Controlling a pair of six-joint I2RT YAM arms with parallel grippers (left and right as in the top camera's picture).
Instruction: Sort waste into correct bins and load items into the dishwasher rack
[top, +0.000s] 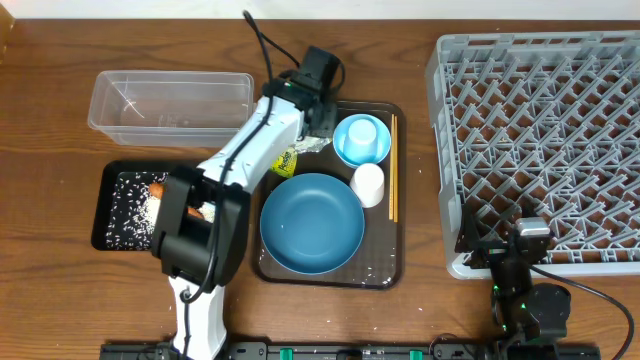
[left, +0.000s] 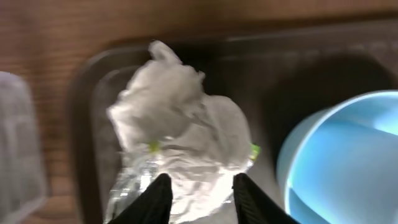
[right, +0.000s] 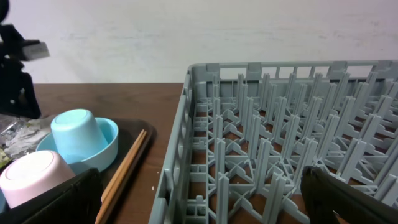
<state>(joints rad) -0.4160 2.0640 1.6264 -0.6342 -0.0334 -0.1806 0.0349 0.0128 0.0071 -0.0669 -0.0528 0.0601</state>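
Note:
The crumpled white-silver wrapper (left: 180, 118) lies in the brown tray's far left corner (top: 308, 145). My left gripper (left: 200, 182) hovers over it, jaws partly open, one finger on each side of its near end. The yellow-green packet (top: 285, 160) lies beside it. On the tray also sit the large dark-blue bowl (top: 312, 222), the small light-blue bowl (top: 361, 140), the white cup (top: 368, 184) and the chopsticks (top: 392, 170). My right gripper (right: 200, 174) stands wide open and empty at the grey rack's (top: 540, 130) near left corner.
The clear tub (top: 170, 105) stands at the back left. The black tray (top: 108, 205) in front of it holds rice grains and an orange carrot (top: 157, 188). The left arm stretches across from the black tray to the brown tray (top: 400, 215).

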